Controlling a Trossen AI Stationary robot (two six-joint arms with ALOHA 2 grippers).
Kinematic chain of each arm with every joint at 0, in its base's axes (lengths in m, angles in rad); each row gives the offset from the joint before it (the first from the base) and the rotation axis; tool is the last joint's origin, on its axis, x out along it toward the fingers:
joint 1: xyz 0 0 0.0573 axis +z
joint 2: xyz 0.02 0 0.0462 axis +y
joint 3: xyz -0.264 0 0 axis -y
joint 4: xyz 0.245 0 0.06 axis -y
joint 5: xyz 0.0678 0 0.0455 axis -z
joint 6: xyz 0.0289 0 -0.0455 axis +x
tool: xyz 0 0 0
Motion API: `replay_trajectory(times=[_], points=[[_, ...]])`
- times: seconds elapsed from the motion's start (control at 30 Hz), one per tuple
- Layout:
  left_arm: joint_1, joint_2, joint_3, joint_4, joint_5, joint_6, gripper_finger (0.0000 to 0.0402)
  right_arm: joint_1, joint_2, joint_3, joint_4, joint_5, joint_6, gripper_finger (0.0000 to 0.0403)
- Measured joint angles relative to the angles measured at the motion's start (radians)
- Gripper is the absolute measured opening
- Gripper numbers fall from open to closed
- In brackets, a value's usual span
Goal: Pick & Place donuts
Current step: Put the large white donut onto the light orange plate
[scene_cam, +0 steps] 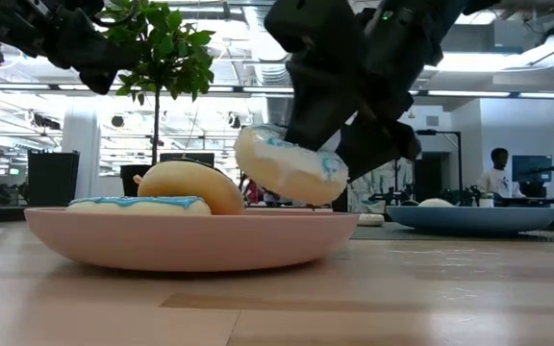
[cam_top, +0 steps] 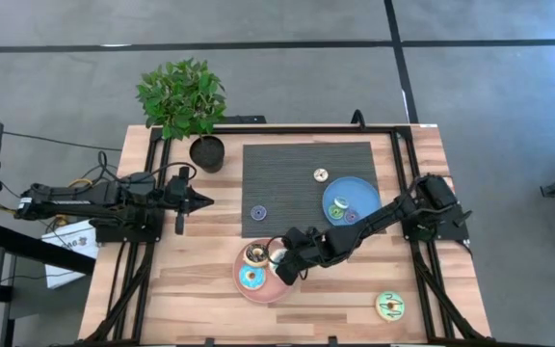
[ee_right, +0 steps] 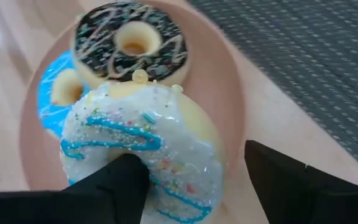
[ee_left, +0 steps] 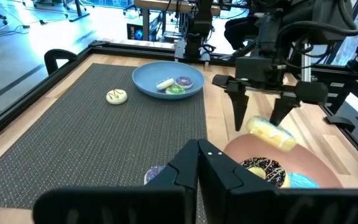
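My right gripper [ee_right: 188,165] is open over the pink plate [cam_top: 268,301], around a white-frosted donut [ee_right: 148,143] with blue lines. That donut shows tilted in the low view [scene_cam: 291,163]. A blue donut [cam_top: 251,279] lies flat in the pink plate, and a dark brown donut leans on its edge. A green-yellow donut [cam_top: 390,306] lies on the wood near the table's near-right corner. A tiny cream ring [cam_top: 321,174] and a tiny purple one [cam_top: 257,212] lie on the dark mat. My left gripper [cam_top: 203,200] is shut and hovers at the table's left. My right gripper comes from above, slanting down. One finger [ee_right: 120,180] sits at the white donut's hole, against the inner rim [ee_right: 154,163]. The other finger [ee_right: 291,180] stands off the outer edge, with bare plate between. The donut is tilted over the plate; whether it rests there I cannot tell.
A round blue plate [cam_top: 359,188] with tiny rings stands on the mat's right part [cam_top: 287,173]. A potted plant [cam_top: 207,151] is at the far left of the mat. Black rails run along both sides of the table. Bare wood shows at the near-left.
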Motion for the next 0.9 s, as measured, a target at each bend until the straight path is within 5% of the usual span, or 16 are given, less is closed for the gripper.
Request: replay_trajectory(times=[0.9], points=[[0.000, 0.000, 0.000, 0.004, 0.001, 0.003, 0.0000, -0.039, 0.001, 0.008, 0.013, -0.112, -0.065, 0.0163]])
